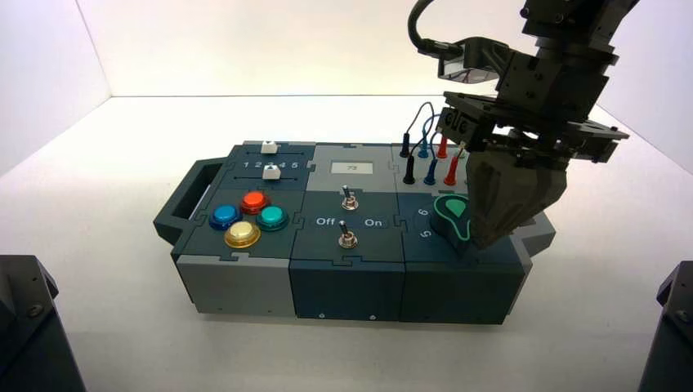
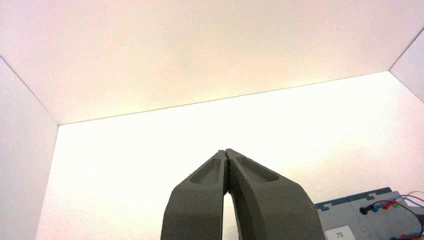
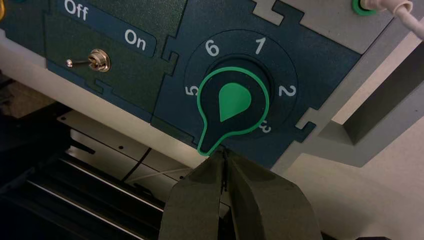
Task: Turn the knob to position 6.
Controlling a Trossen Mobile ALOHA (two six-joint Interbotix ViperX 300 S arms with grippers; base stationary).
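With its fingers pressed together, the right hand (image 3: 224,151) hangs just beside the tip of the green-topped knob (image 3: 233,107) on the box's right part, whose long axis runs from that tip towards 1, while the left hand (image 2: 226,151) idles off beyond the box's left.

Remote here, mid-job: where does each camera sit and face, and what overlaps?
High view: above and behind the arms, facing down at the box; the right gripper is over its right part.
Left wrist: on the left arm, facing the back wall and the box's far edge; the left gripper shows.
Right wrist: on the right arm, facing the knob closely; its own jaws show, shut.
High and right wrist share the knob.
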